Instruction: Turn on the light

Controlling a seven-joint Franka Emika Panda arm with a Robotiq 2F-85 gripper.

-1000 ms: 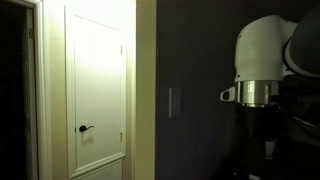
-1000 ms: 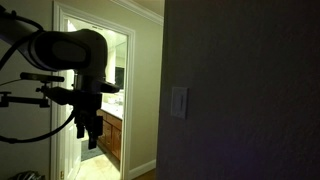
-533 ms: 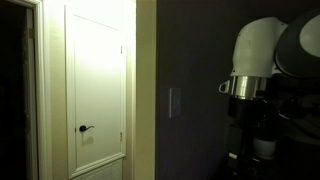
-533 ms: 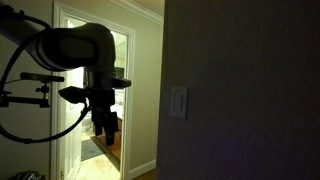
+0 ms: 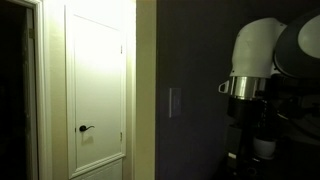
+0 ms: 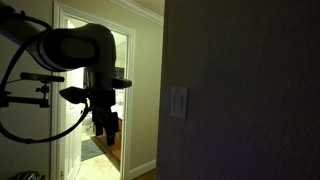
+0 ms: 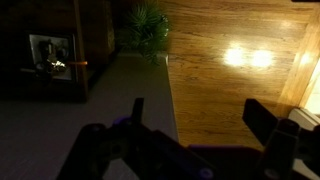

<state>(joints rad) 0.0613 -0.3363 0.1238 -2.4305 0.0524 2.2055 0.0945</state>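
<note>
One switch [image 5: 175,102], at least two doors, one handle [image 5: 86,128], one plant [image 7: 148,22]

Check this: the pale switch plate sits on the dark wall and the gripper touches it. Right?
No: in an exterior view the gripper hangs clear of the switch plate, not touching it. The plate is on the dark wall.

- Switch [image 5: 175,102]: pale off-white plate.
- Wall [image 6: 250,90]: plain dark grey, in shadow.
- Door [image 5: 95,80]: cream-white panels.
- Handle [image 5: 86,128]: black.
- My arm [image 5: 255,45]: white shell with a silver ring.
- My gripper [image 7: 193,103]: black.
- Floor [image 7: 230,90]: amber wood planks with bright glare spots.
- Carpet [image 7: 110,95]: grey.
- Plant [image 7: 147,20]: green.
</note>
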